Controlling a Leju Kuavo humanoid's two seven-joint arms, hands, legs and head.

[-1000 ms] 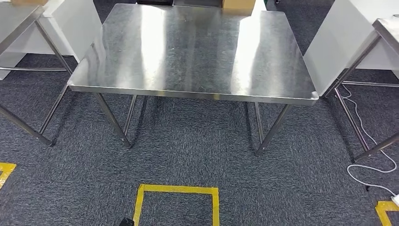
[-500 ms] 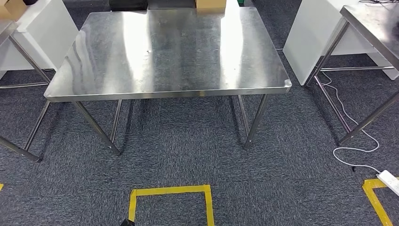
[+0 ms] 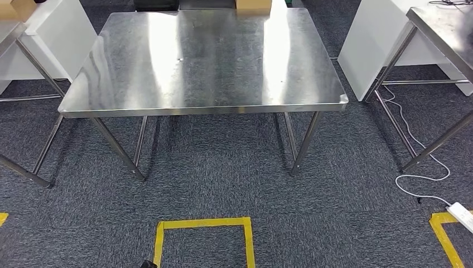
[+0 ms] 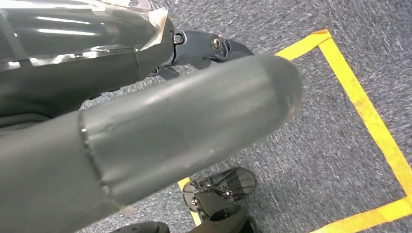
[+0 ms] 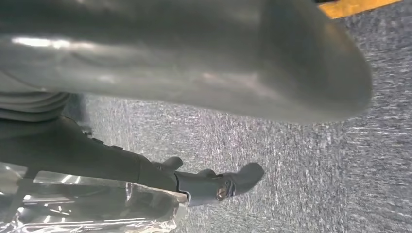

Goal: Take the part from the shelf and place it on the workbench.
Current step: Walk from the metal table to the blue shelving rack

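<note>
The steel workbench [image 3: 212, 61] stands straight ahead in the head view, its top bare and shiny. My left hand [image 4: 184, 111] hangs over the grey carpet, with the thick grey thumb across the picture and the dark fingers [image 4: 214, 46] apart from it; only floor shows between them. My right hand [image 5: 184, 73] hangs the same way, its fingers [image 5: 228, 182] away from the thumb and holding nothing. Clear film covers the dark part behind each hand's fingers. No part or shelf is visible.
White cabinets flank the workbench at left [image 3: 61, 28] and right [image 3: 373, 39], each with another steel table beside it. A cardboard box [image 3: 254, 4] sits beyond the far edge. A yellow tape square [image 3: 203, 224] marks the carpet; a white cable and power strip [image 3: 460, 212] lie right.
The whole picture has shifted, so the camera has moved: the workbench sits further left and slightly further off than a second ago. Nothing on it has changed.
</note>
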